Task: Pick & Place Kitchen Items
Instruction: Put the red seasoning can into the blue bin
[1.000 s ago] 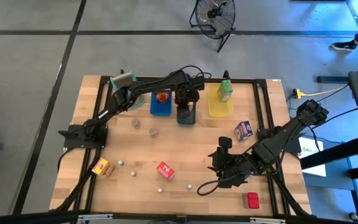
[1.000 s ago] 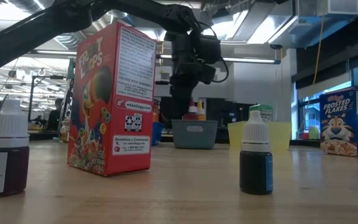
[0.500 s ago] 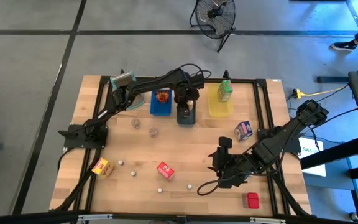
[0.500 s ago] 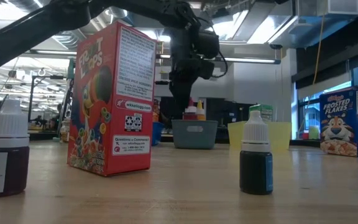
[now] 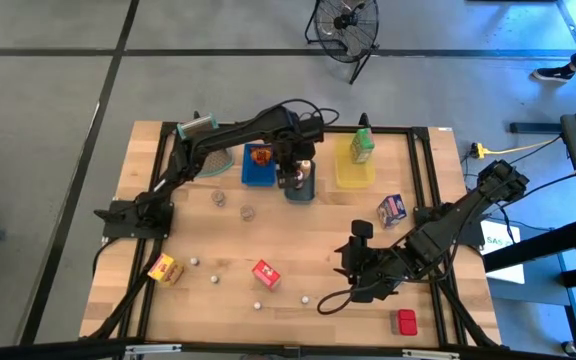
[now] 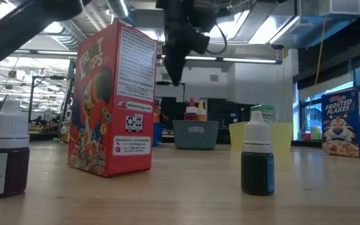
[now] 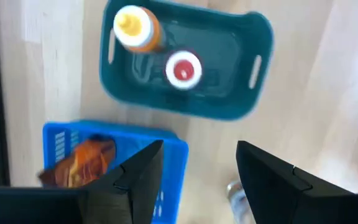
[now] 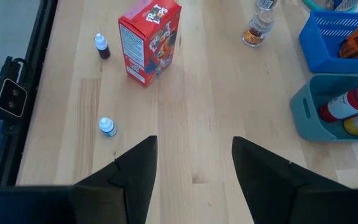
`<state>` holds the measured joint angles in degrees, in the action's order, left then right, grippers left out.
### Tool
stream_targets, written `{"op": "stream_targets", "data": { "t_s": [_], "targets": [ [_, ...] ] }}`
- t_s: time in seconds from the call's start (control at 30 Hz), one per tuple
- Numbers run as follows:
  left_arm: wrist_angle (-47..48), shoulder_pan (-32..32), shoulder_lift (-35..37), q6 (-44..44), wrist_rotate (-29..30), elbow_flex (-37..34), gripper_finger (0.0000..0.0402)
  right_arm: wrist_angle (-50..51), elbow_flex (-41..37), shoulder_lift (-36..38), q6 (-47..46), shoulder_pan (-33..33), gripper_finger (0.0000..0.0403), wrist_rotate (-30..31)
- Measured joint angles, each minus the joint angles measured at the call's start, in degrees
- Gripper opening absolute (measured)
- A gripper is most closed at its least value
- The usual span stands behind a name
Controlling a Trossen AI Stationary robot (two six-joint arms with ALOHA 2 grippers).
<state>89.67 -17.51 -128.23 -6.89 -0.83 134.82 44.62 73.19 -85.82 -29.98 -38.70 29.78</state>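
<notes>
In the grey tray [image 5: 299,189] at the far middle of the desk [image 5: 318,255] we see two squeeze bottles standing side by side: a red-capped one [image 7: 183,68] and a yellow-capped one [image 7: 132,27]. Just beside it, the blue tray [image 5: 259,167] holds an orange-brown packet [image 7: 82,157], and the yellow tray [image 5: 356,172] carries a green carton [image 5: 363,145]. Out on the open desk we find the Froot Loops box [image 5: 265,273] near the front middle, a yellow-orange carton [image 5: 162,269] at the front left, the Frosted Flakes box [image 5: 393,209] toward the right, a red carton [image 5: 405,321] at the front right corner, two small jars [image 5: 232,204] in front of the blue tray, and several tiny white-capped bottles [image 5: 194,261] scattered along the front.

The left claw [image 7: 194,165] hangs above the desk, over the gap between the grey and blue trays; its fingers [image 7: 271,180] stand well apart with nothing between them. The left arm reaches from its base at the left edge across to the far side, wrist pointing down.

The right claw [image 8: 193,163] hangs well above the front right of the desk, arm folded, its fingers spread and empty, facing the Froot Loops box.
</notes>
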Motion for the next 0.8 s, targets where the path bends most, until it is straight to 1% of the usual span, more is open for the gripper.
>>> {"op": "stream_targets", "data": {
  "t_s": [0.2,0.37,0.5,0.63,0.8],
  "targets": [
    [0.4,3.1,4.8,4.9,-0.1,-0.1,0.0198,0.2,0.0,0.0,0.0,0.0,0.0211,-0.4],
    [0.4,6.8,8.6,5.3,-0.1,-0.1,0.0198,0.5,0.5,0.0,0.0,-0.1,0.0211,-2.7],
    [0.4,10.0,11.7,4.6,-0.2,-0.1,0.0198,0.6,0.6,0.0,0.0,-0.4,0.0211,-3.2],
    [0.3,13.7,13.5,4.9,-0.2,-0.4,0.0198,0.6,0.6,0.0,0.0,-0.8,0.0211,-5.7],
    [0.3,19.1,15.7,7.2,-0.2,-0.4,0.0198,0.6,0.6,0.0,0.0,-2.4,0.0211,-6.4]
  ]
}}
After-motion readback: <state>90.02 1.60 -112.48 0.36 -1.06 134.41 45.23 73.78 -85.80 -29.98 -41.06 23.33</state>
